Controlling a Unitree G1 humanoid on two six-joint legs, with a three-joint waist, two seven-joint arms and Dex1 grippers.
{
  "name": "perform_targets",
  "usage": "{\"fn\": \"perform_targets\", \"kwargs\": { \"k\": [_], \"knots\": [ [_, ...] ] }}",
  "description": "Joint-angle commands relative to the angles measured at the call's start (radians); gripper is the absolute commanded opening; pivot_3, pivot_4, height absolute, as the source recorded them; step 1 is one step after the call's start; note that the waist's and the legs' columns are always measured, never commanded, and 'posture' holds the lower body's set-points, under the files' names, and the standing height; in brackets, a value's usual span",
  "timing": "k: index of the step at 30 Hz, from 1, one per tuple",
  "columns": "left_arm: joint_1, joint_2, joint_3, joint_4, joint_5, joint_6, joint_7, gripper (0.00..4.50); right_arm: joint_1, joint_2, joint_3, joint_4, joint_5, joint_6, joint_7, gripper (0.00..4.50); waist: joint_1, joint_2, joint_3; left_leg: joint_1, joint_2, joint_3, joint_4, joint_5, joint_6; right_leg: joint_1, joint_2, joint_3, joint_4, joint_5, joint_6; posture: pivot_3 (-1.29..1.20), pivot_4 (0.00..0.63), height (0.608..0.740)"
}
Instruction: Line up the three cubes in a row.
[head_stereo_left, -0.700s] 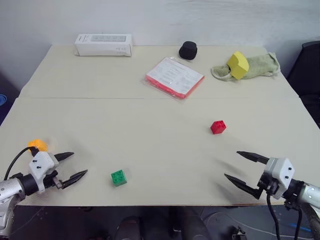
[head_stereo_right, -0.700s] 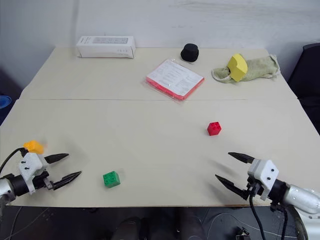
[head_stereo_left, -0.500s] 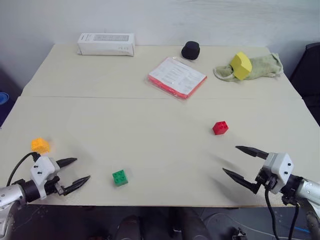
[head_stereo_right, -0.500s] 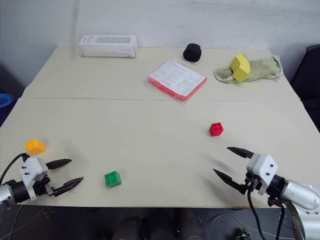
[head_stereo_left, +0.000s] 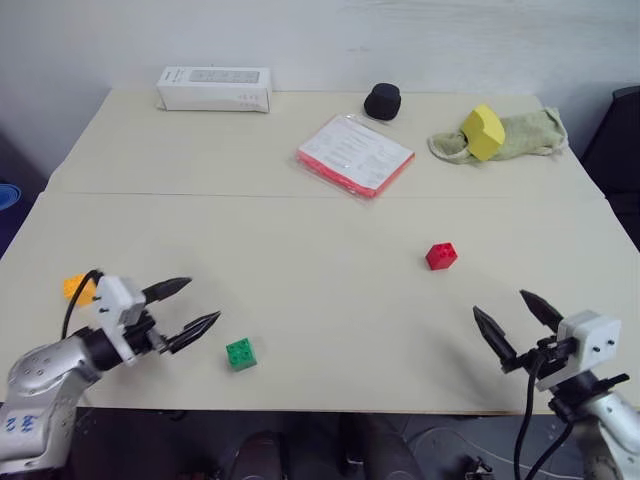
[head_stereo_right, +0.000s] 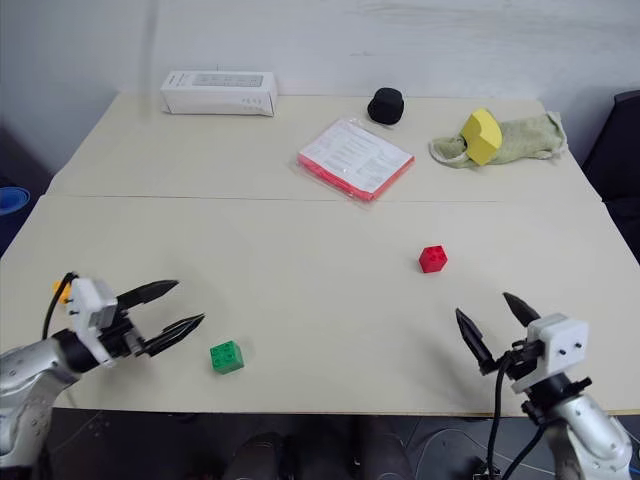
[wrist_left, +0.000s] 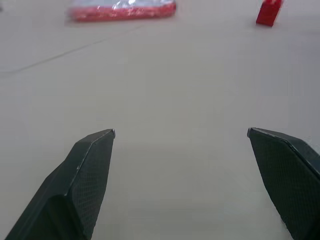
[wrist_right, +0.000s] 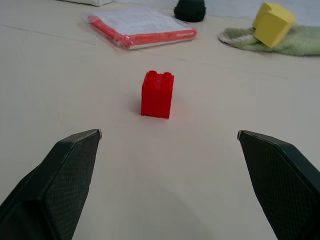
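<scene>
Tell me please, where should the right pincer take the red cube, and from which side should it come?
Probably by its two smooth side walls, low on the body. The red cube stands upright and alone on the table, studs on top, with free space all around. The right pincer is open, roughly level and already facing it, so coming straight forward from the robot's side looks simplest.
</scene>
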Motion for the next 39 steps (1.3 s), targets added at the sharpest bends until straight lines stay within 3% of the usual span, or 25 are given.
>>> {"fn": "perform_targets", "kwargs": {
  "k": [1,8,14,17,20,24,27,29,33,36,39],
  "knots": [
    [-0.059,-0.013,-0.029,-0.007,-0.007,-0.003,-0.001,4.47,-0.038,0.011,0.036,-0.048,-0.045,-0.017,-0.047,4.5,-0.007,0.0,0.0,0.0,0.0,0.001,0.0,0.0,0.0,0.0,0.0,0.001,0.001,0.0,0.0,0.0,0.15,0.74],
    [-0.1,-0.042,-0.078,0.003,-0.007,0.005,-0.014,4.47,-0.322,-0.005,0.163,0.004,-0.093,0.185,-0.161,4.5,-0.026,0.0,0.0,0.001,0.001,0.001,0.0,0.004,-0.008,-0.002,0.003,0.002,0.005,-0.001,-0.002,0.0,0.15,0.74],
    [-0.086,-0.068,-0.103,-0.049,-0.001,0.019,0.01,4.47,-0.567,0.007,0.244,0.219,-0.171,0.269,-0.225,4.5,-0.015,0.0,0.0,0.0,0.0,0.0,0.0,0.005,-0.008,-0.002,0.002,0.001,0.005,-0.001,-0.002,0.0,0.15,0.74],
    [-0.075,-0.074,-0.089,-0.059,0.004,0.016,0.024,4.47,-0.61,0.019,0.245,0.289,-0.187,0.274,-0.25,4.5,-0.01,0.0,0.0,0.0,0.0,0.0,0.001,0.005,-0.007,-0.002,0.001,0.001,0.005,-0.001,-0.001,0.0,0.15,0.74],
    [-0.063,-0.073,-0.08,-0.067,0.005,0.015,0.032,4.5,-0.636,0.029,0.238,0.333,-0.176,0.251,-0.24,3.85,-0.004,0.0,0.0,0.0,0.0,0.0,0.0,0.005,-0.007,-0.003,0.002,0.001,0.004,-0.001,-0.001,0.0,0.15,0.74],
    [-0.058,-0.072,-0.082,-0.078,0.005,0.016,0.04,4.5,-0.664,0.033,0.227,0.364,-0.151,0.236,-0.213,2.46,-0.004,0.0,0.0,-0.001,0.0,0.0,0.002,0.004,-0.005,-0.002,0.001,0.001,0.004,-0.001,-0.001,0.0,0.15,0.74],
    [-0.056,-0.072,-0.08,-0.079,0.008,0.014,0.044,4.5,-0.659,-0.002,0.226,0.338,-0.108,0.213,-0.108,1.46,-0.004,0.0,-0.001,0.0,0.0,0.0,0.001,0.004,-0.005,-0.002,0.001,0.001,0.004,-0.001,-0.001,0.0,0.15,0.74],
    [-0.053,-0.069,-0.078,-0.079,0.007,0.013,0.044,4.5,-0.633,-0.063,0.236,0.285,-0.038,0.173,0.081,1.5,-0.003,0.001,0.0,-0.001,0.0,0.0,0.001,0.004,-0.005,-0.002,0.002,0.001,0.004,-0.001,-0.001,0.0,0.15,0.74],
    [-0.049,-0.058,-0.078,-0.061,0.01,0.009,0.028,4.5,-0.577,-0.31,0.343,0.282,-0.012,0.055,0.575,1.5,0.0,0.001,0.0,-0.001,0.0,-0.001,0.001,0.001,0.0,-0.001,0.002,-0.001,0.001,0.0,0.0,0.0,0.15,0.74],
    [-0.06,-0.05,-0.081,-0.043,0.011,0.008,0.014,4.5,-0.638,-0.387,0.408,0.396,-0.041,-0.018,0.754,1.5,-0.001,-0.001,0.0,-0.001,0.0,0.0,0.003,0.0,0.002,0.001,0.001,-0.001,0.0,0.001,0.002,0.0,0.15,0.74],
    [-0.074,-0.047,-0.085,-0.03,0.012,0.009,0.006,4.5,-0.745,-0.368,0.468,0.535,-0.057,-0.076,0.886,1.5,-0.007,-0.001,0.0,0.001,0.0,0.001,0.003,0.001,0.002,0.001,0.002,0.0,0.001,0.001,0.002,0.0,0.15,0.74]
  ]
}}
